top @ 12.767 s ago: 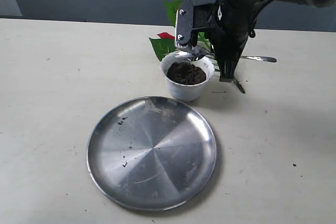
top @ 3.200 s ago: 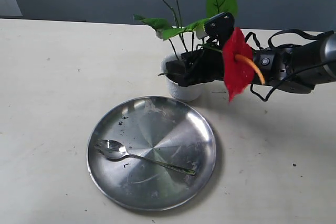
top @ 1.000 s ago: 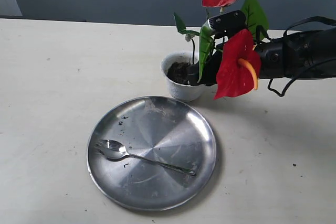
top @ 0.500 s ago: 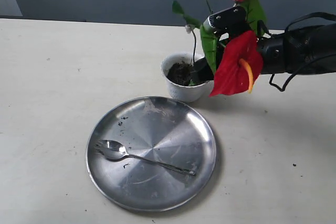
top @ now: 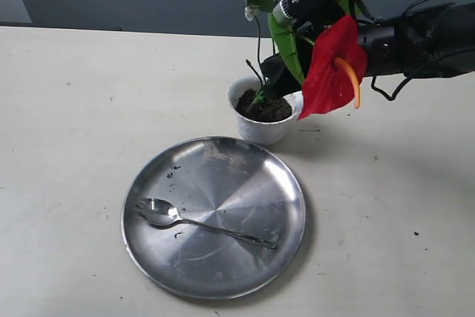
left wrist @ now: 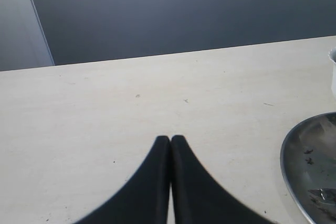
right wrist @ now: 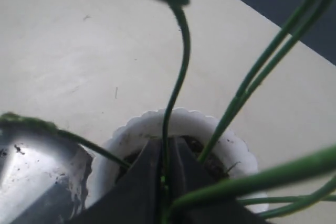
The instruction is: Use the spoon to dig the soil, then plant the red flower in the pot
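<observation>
1. Pale tabletop [top: 67, 109] under a dark grey wall; nearest, the steel plate [top: 214, 217] with the spoon [top: 200, 224] lying in it, bowl to the left, let go. Digging step judged finished.
2. Just beyond the plate, touching or nearly touching its far rim: the pot [top: 265, 109], small, white, upright, with dark crumbly soil [top: 264, 107] filling it close to the rim.
3. Planting step in hand. Right pincer [right wrist: 164, 182] clamped on the thin green stems of the red flower [top: 332, 68], tips right over the soil; stem ends apparently at the surface, depth impossible to tell.
4. Flower tilted hard to the right: one glossy red bloom with orange spadix hanging beside the pot, broad green leaves above, another bloom cut off at the top edge.
5. Next, as a judgement: push the stems deeper, bring the sprig upright, then release slowly; risk of toppling otherwise.
6. Left pincer [left wrist: 170, 145] closed on nothing, hovering over bare tabletop, well apart.
</observation>
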Tool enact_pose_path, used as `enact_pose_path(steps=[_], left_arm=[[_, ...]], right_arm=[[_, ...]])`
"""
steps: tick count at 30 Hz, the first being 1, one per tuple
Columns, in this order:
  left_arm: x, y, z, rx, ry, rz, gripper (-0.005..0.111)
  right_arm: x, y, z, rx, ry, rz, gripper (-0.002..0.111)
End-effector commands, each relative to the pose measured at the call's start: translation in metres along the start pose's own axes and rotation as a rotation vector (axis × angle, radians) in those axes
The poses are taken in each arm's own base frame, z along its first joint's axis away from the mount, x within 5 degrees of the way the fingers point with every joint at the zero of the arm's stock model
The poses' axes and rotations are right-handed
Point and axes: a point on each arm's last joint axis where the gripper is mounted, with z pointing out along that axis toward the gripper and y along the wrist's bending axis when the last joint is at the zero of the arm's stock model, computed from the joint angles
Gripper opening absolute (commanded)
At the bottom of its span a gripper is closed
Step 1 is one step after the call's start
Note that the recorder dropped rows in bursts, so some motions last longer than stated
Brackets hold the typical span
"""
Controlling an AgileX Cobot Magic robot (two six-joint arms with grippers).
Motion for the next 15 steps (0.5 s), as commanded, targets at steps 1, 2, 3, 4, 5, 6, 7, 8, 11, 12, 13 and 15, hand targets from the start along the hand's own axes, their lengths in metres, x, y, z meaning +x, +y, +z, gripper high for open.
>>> enact_pose_path(steps=[1, 2, 3, 4, 5, 6, 7, 8, 11, 12, 13, 15], left_arm=[[-0.002, 0.0, 0.0, 0.006, -0.017, -0.005, 0.001], [-0.002, 0.0, 0.0, 0.006, -0.017, -0.005, 0.001], [-0.002, 0.0, 0.0, 0.006, -0.017, -0.005, 0.001], [-0.002, 0.0, 0.0, 0.006, -0.017, -0.005, 0.001], [-0.002, 0.0, 0.0, 0.006, -0.017, -0.005, 0.001], [-0.002, 0.0, 0.0, 0.006, -0.017, -0.005, 0.001], [-0.002, 0.0, 0.0, 0.006, -0.017, -0.005, 0.001], [-0.002, 0.0, 0.0, 0.006, -0.017, -0.005, 0.001], [-0.002, 0.0, 0.0, 0.006, -0.017, -0.005, 0.001], [-0.002, 0.0, 0.0, 0.006, -0.017, -0.005, 0.001], [-0.002, 0.0, 0.0, 0.006, -0.017, -0.005, 0.001], [-0.002, 0.0, 0.0, 0.006, -0.017, -0.005, 0.001]], right_arm=[[-0.001, 0.0, 0.002, -0.04, 0.03, -0.131, 0.0], [-0.003, -0.001, 0.0, -0.027, 0.028, -0.129, 0.0], [-0.006, -0.002, -0.002, -0.008, 0.023, -0.133, 0.0], [-0.008, -0.003, -0.004, 0.01, 0.02, -0.137, 0.0], [-0.011, -0.004, -0.007, 0.022, 0.013, -0.143, 0.0], [-0.015, -0.004, -0.01, 0.035, 0.003, -0.151, 0.0], [-0.018, -0.005, -0.013, 0.039, -0.008, -0.156, 0.0], [-0.022, -0.005, -0.014, 0.044, -0.016, -0.171, 0.0], [-0.031, -0.008, -0.016, 0.054, -0.042, -0.196, 0.0], [-0.033, -0.008, -0.017, 0.053, -0.046, -0.198, 0.0], [-0.035, -0.009, -0.017, 0.057, -0.053, -0.207, 0.0], [-0.038, -0.009, -0.018, 0.06, -0.059, -0.222, 0.0]])
